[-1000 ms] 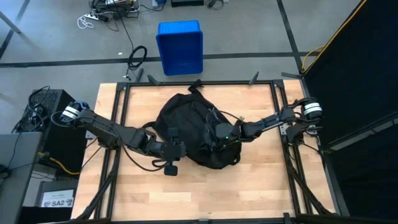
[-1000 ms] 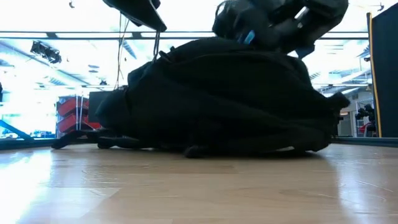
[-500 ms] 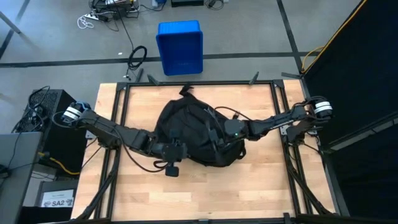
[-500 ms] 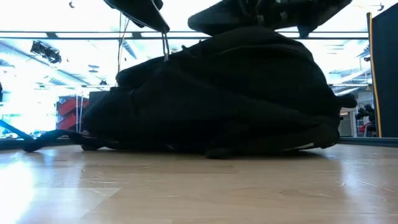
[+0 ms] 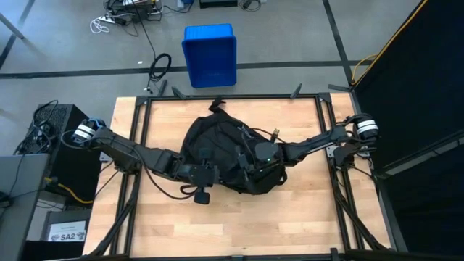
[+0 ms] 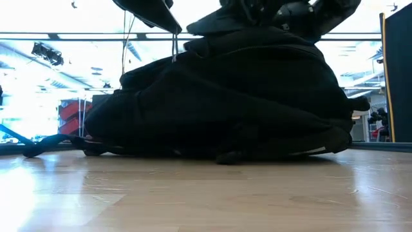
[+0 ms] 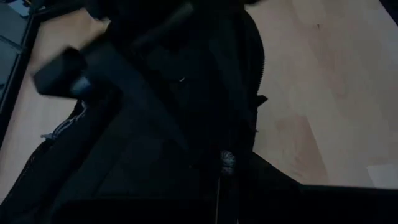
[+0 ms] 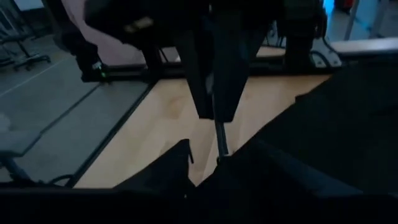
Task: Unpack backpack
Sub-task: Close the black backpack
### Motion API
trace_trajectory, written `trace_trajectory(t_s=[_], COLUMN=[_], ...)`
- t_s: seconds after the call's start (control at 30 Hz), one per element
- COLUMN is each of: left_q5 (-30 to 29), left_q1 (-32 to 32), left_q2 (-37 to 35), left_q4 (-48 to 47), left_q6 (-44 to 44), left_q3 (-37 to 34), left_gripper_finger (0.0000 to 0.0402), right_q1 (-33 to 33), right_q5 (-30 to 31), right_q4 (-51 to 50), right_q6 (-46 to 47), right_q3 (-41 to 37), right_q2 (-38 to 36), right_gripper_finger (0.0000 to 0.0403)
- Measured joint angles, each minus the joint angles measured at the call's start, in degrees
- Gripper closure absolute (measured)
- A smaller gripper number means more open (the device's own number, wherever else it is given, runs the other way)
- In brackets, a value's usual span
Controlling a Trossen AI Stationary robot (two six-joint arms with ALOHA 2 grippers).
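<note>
High view: backpack point(image 5: 217, 148) under right gripper point(image 5: 250, 161).

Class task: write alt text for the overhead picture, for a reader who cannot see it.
A black backpack lies in the middle of a wooden table, with the left gripper and the right gripper both on it. A blue bin stands on the floor beyond the table.

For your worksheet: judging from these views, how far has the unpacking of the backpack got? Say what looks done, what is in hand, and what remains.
Done: little that shows. No unpacked item lies on the wooden table.

In hand: both grippers are at the backpack. The left gripper is shut at its left edge; the right gripper sits on top of the bag's right side.

Left: opening the bag fully and taking out its contents, which are hidden.
</note>
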Motion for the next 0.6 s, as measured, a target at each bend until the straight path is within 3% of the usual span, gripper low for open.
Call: trace_trajectory(t_s=[0.3, 0.43, 0.6], left_q5=[0.09, 0.11, 0.21], left_q1=[0.11, 0.11, 0.09], left_q2=[0.02, 0.0, 0.0], left_q4=[0.46, 0.08, -0.99], left_q6=[-0.05, -0.21, -0.41], left_q3=[-0.07, -0.07, -0.09], left_gripper_finger=[0.0401, 0.0401, 0.0401], right_q1=[0.0, 0.0, 0.0], right_q5=[-1.67, -1.66, -1.61], right_q4=[-0.24, -0.31, -0.36], right_q6=[-0.59, -1.18, -2.0], right_q3=[6.69, 7.32, 7.34], right_q2=[5.85, 6.4, 6.4], right_gripper_finger=[0.0215, 0.0247, 0.0315])
